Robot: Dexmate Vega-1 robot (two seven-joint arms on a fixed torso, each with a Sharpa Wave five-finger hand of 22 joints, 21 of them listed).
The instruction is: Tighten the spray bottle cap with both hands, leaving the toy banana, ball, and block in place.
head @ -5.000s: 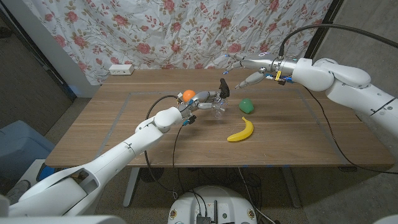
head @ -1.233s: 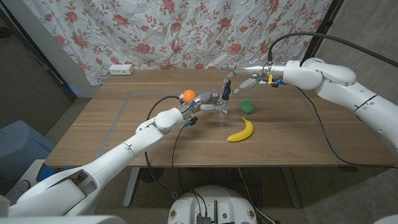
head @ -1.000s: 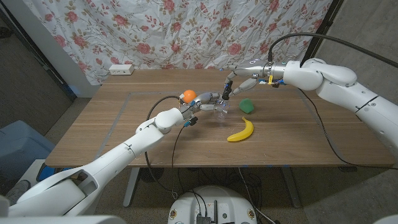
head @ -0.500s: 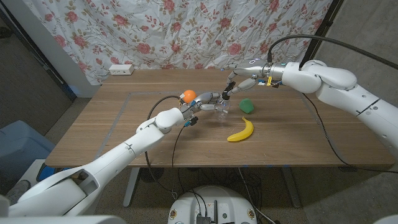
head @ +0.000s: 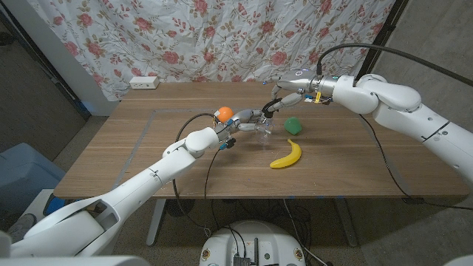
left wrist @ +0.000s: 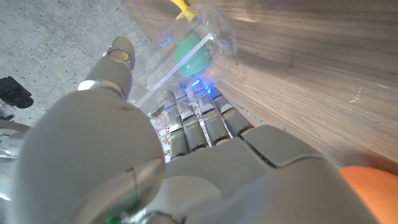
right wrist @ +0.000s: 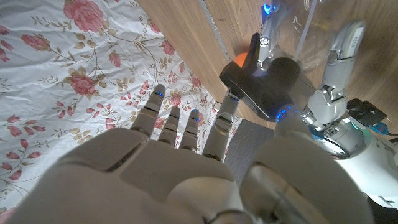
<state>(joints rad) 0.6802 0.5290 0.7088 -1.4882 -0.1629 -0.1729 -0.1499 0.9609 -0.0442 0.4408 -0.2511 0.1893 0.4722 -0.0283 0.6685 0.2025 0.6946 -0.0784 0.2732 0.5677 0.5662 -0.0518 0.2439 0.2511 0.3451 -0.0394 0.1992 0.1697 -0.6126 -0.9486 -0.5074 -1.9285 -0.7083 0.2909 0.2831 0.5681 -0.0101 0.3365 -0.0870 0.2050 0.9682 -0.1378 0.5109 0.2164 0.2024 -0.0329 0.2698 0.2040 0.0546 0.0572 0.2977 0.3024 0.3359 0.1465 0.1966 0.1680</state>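
The spray bottle (head: pixel 262 127) stands upright at frame centre, its clear body gripped by the left hand (head: pixel 240 122). Its black cap (right wrist: pixel 264 84) sits right at the right hand (head: pixel 284 92), whose fingers are spread around it.

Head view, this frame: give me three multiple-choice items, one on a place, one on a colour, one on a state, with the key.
1. Where does the toy banana lie?
A. nearer the table's front edge than the green block
B. behind the orange ball
C. on the floor

2. What colour is the spray head?
A. white
B. black
C. red

3. What is the left hand doing?
A. hanging open
B. pressing the banana
C. gripping the clear spray bottle

Key: A, it lies in front of the block; B, the right wrist view shows it black by the right hand; C, fingers wrap the bottle.
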